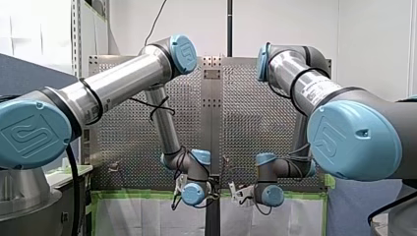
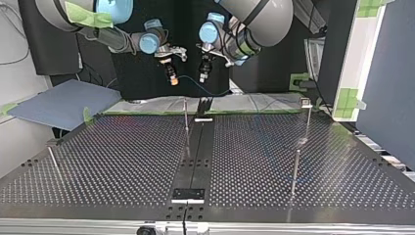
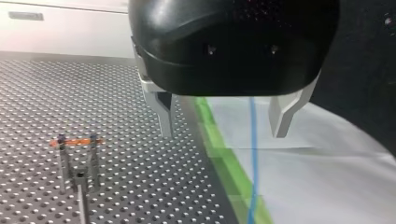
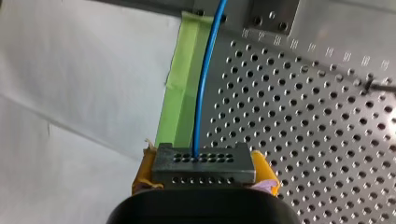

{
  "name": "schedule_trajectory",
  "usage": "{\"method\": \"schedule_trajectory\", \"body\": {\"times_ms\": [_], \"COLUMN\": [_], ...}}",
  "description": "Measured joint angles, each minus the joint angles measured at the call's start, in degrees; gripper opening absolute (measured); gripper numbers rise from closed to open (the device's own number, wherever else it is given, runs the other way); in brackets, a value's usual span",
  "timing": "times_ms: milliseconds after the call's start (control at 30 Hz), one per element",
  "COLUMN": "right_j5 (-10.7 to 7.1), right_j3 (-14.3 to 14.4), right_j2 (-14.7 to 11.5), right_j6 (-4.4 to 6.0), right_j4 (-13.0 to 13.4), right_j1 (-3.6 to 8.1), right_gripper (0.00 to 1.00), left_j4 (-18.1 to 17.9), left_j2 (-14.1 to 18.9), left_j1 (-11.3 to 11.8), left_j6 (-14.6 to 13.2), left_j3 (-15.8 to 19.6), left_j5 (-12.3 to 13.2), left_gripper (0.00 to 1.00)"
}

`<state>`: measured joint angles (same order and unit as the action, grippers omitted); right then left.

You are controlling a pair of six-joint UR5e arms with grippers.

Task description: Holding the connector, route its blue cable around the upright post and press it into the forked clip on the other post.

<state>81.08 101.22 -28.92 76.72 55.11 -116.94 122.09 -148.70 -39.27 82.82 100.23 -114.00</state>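
Routing not begun. The right claw (image 4: 204, 171) is clamped on the connector (image 4: 204, 163), held aloft near the desk's (image 2: 122, 161) far edge in the top view. The cable (image 4: 201, 93) runs free, round no post. The left claw (image 3: 223, 128) stands wide, gripping nothing; the cable passes between its fingers. The clip (image 3: 77, 156) holds no cable. The middle post (image 2: 186, 122) stands nearest; I judge snagging there the main risk.

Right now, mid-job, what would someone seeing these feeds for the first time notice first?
The bright blue cable, running ahead from the grey connector clamped between my right gripper's yellow pads. Next, my left gripper, open, with that cable passing ungripped between its fingers in the left wrist view. Beside it on the perforated table stands the forked clip.
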Motion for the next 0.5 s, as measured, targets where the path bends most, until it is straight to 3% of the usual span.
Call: {"method": "schedule_trajectory", "body": {"times_ms": [233, 500], "right_j5": [-1.57, -1.31], "right_j3": [0.0, 0.0], "right_j2": [0.0, 0.0], "right_j6": [-0.75, -0.88], "right_j4": [0.1, 0.1], "right_j1": [-0.9, -0.85], "right_gripper": [0.0, 0.0], "left_j4": [0.3, 3.9], "left_j2": [-0.2, -0.2], "left_j1": [0.0, 1.1], "left_j6": [0.0, 0.5], "left_j3": [-2.6, -4.3], "left_j5": [1.5, 1.9], "left_gripper": [1.0, 1.0]}}
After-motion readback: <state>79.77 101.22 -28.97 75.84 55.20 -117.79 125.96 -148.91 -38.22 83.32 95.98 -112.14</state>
